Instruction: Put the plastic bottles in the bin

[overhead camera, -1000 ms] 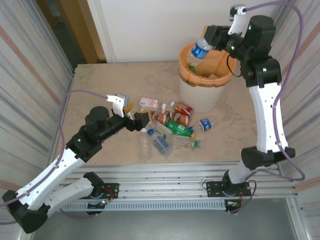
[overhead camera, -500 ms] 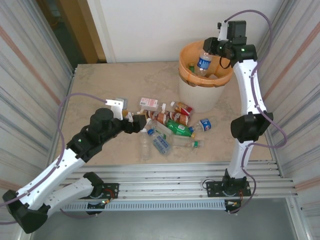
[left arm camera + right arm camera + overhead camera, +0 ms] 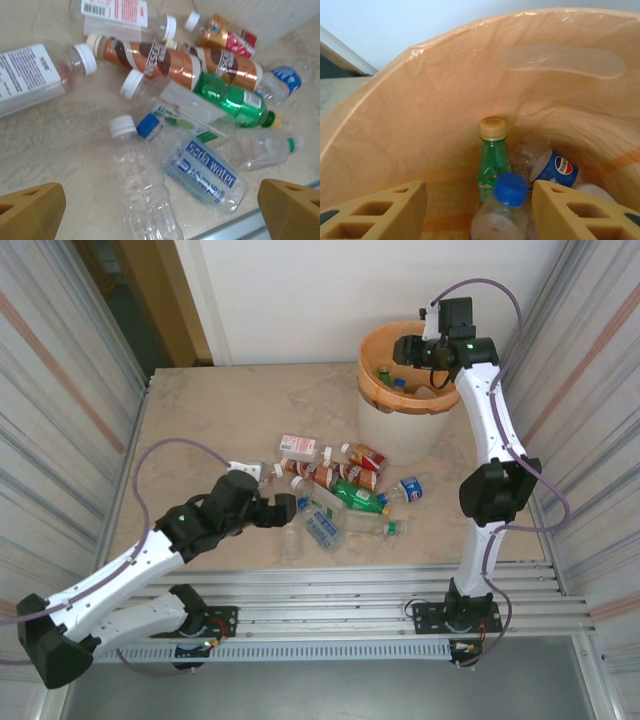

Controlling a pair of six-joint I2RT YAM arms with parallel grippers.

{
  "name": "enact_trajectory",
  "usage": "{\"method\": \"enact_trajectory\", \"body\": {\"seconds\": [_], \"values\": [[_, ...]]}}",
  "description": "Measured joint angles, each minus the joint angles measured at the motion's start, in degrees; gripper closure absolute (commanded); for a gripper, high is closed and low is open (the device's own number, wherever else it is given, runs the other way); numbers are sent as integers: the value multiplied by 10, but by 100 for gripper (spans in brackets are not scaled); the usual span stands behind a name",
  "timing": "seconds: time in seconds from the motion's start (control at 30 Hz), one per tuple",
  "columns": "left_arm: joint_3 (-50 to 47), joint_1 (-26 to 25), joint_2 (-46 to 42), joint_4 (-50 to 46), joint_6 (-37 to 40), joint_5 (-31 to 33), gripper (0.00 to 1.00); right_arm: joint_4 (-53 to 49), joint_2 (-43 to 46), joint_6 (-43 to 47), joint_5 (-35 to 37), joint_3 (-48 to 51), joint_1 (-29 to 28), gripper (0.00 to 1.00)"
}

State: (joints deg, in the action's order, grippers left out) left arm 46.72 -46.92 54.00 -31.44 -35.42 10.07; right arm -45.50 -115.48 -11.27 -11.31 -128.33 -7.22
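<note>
1. From above: spot the left gripper (image 3: 285,510) low at the near-left edge of the loose plastic bottles (image 3: 340,495), jaws spread wide with nothing between them. Spot the right gripper (image 3: 405,348) over the mouth of the bin (image 3: 400,430), too small here to read the jaws.

2. Left wrist view: fingers (image 3: 35,210) far apart at the two lower corners, empty.
   - Dead ahead between the jaws: a crumpled clear bottle (image 3: 145,200), white cap pointing away.
   - Just right of it and touching: a soda water bottle (image 3: 205,172), blue cap.
   - Farther out beyond the jaws: a green bottle (image 3: 227,102) and brown-labelled bottles (image 3: 165,62).
   - Looks empty, so light, thin-walled, easy to squash and prone to skidding on the smooth table (image 3: 55,135).
   - Best taken across the middle of the body, square to its length, not at the tapering neck.

3. Right wrist view: jaws parted inside the orange liner (image 3: 420,110).
   - Between them: a blue-capped bottle (image 3: 502,220) with a gap only on its left side, so probably not gripped, though cut off at the lower edge.
   - Beyond the jaws, deeper down: a gold-capped green bottle (image 3: 492,160) and a Pepsi bottle (image 3: 555,169).
</note>
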Motion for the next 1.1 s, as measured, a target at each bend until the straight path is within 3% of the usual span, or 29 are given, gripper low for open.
{"method": "enact_trajectory", "body": {"seconds": [0.3,0.5,0.83,1.1], "values": [[-1,-68,72,-39,-56,34,4,-14,5,0,16,-6,0,27],[-6,-81,129,-43,-82,33,9,-33,53,0,48,17,-2,15],[-22,-82,203,-16,-99,31,11,-8,257,-2,103,232,-16,4],[-24,-64,256,9,-99,24,14,6,347,-3,131,346,-38,1]]}}
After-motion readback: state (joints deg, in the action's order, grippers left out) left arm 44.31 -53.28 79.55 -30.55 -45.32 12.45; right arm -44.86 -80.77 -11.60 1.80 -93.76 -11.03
